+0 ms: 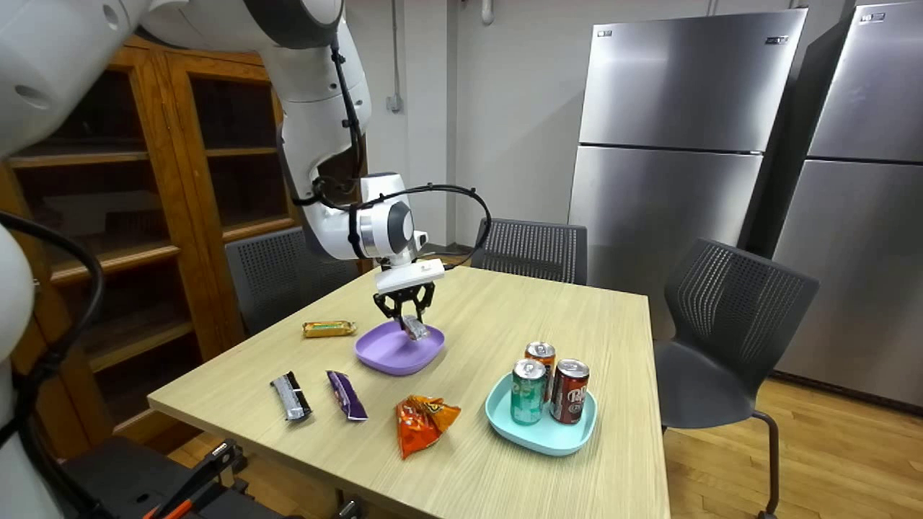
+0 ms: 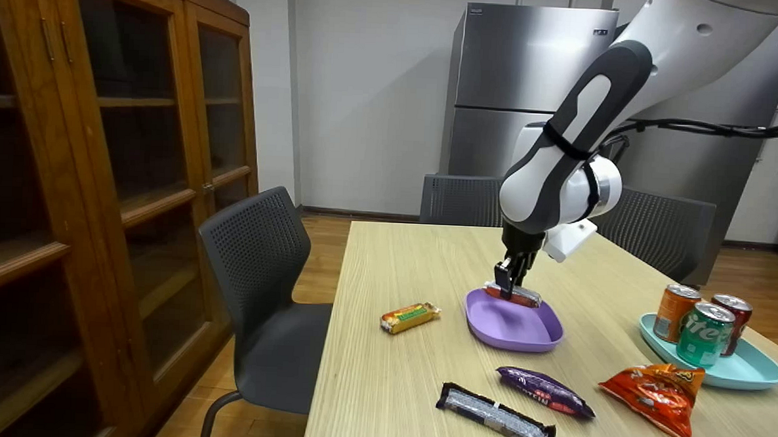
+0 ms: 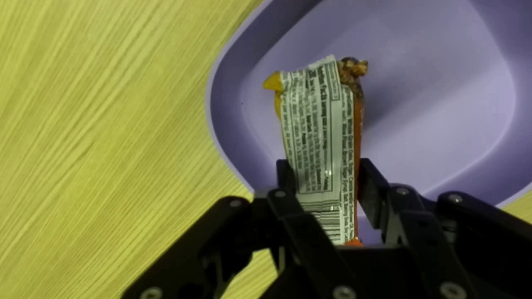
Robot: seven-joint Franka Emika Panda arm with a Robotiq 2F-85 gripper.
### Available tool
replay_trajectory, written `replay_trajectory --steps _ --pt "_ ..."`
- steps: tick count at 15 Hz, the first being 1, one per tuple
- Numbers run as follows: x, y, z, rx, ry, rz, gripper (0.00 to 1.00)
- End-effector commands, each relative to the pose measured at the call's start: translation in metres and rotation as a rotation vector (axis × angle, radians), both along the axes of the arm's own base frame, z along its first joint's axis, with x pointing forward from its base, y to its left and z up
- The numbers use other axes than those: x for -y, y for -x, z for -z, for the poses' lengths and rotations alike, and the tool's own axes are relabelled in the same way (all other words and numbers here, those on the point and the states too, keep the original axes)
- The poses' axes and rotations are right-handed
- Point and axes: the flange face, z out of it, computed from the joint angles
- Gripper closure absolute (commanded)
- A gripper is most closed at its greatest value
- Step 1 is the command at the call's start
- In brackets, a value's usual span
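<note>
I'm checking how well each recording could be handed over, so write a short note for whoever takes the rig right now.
Gripper: shut on the snack bar, held over the purple tray; whether the two touch is unclear.
Things: green can, orange can and dark red can stand in the light-blue tray; yellow packet, black packet, purple packet and snack bag lie on the table.
Done: snack bar gripped.
Left: snack bar not yet released; the other packets lie outside both trays.
</note>
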Motion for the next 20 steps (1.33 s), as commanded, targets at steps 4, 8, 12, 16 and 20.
replay_trajectory --steps 4,8,12,16,20 --pt "0.001 0.013 -0.001 -0.025 0.005 0.028 0.84" --pt "-0.001 0.015 -0.006 -0.016 0.000 0.029 0.19" --pt "-0.014 0.018 -0.022 0.013 -0.017 -0.005 0.00" --pt "-0.039 0.029 -0.035 0.025 -0.042 -0.075 0.00" --pt "-0.069 0.042 -0.039 0.008 -0.058 -0.180 0.00"
